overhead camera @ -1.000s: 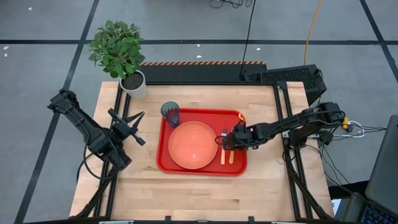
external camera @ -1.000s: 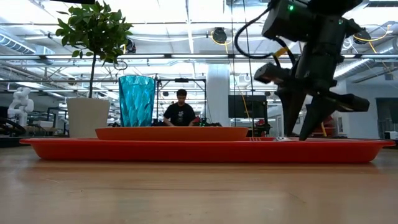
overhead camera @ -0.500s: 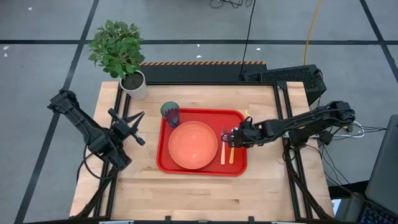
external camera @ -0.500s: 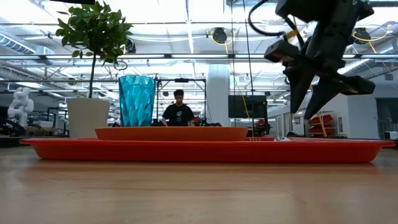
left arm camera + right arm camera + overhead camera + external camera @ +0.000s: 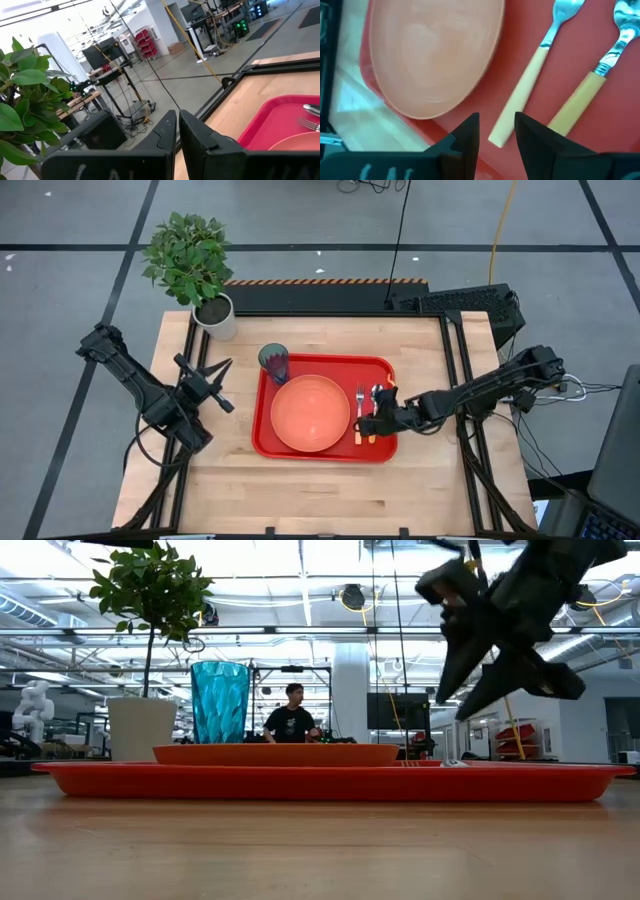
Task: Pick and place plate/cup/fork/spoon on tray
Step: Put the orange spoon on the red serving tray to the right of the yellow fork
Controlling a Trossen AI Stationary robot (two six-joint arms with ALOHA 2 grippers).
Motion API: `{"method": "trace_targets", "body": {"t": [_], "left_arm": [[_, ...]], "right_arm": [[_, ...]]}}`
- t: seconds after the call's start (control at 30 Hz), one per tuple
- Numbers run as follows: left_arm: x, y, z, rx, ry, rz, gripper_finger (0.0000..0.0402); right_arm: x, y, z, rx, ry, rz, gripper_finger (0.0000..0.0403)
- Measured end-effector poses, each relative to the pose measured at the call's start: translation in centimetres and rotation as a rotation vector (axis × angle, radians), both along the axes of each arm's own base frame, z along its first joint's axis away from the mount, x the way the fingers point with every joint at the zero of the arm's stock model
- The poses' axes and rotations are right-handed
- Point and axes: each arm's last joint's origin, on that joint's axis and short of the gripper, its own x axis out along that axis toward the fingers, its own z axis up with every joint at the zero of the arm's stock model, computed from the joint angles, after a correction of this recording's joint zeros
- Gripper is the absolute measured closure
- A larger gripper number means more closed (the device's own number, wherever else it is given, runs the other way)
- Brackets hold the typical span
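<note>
The red tray (image 5: 275,448) lies mid-table. On it sit the salmon plate (image 5: 310,412), the teal cup (image 5: 274,363) at its far left corner, and the fork (image 5: 359,402) and spoon (image 5: 376,394) side by side right of the plate. My right gripper (image 5: 376,423) is open and hovers above the near ends of the two handles. In the low view it hangs clear above the tray (image 5: 452,708). In the right wrist view the fork (image 5: 535,75) and spoon (image 5: 600,75) lie below it. My left gripper (image 5: 222,387) waits shut, left of the tray.
A potted plant in a white pot (image 5: 215,315) stands at the table's far left corner. Bare wood runs along the near edge and to the left of the tray. A person (image 5: 290,720) shows far off in the room behind.
My right gripper has risen from tray level beside the spoon and drawn back toward the table's near edge, tipping as it goes and staying open. The fork and spoon stay flat on the tray.
</note>
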Motion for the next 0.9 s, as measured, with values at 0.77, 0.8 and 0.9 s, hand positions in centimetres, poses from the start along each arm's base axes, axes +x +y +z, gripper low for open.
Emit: {"method": "trace_targets", "body": {"t": [0.77, 0.8, 0.9], "left_arm": [[0.1, 0.3, 0.0, 0.001, 0.001, 0.021, 0.0376], [0.1, 0.3, 0.0, 0.001, 0.001, 0.021, 0.0376], [0.1, 0.3, 0.0, 0.002, 0.001, 0.021, 0.0376]], "right_arm": [[0.6, 0.7, -3.3, 0.049, 0.140, -0.045, 0.0286], [0.6, 0.7, -3.3, 0.047, 0.139, -0.046, 0.0286], [0.6, 0.6, -3.3, 0.038, 0.135, -0.059, 0.0286]]}}
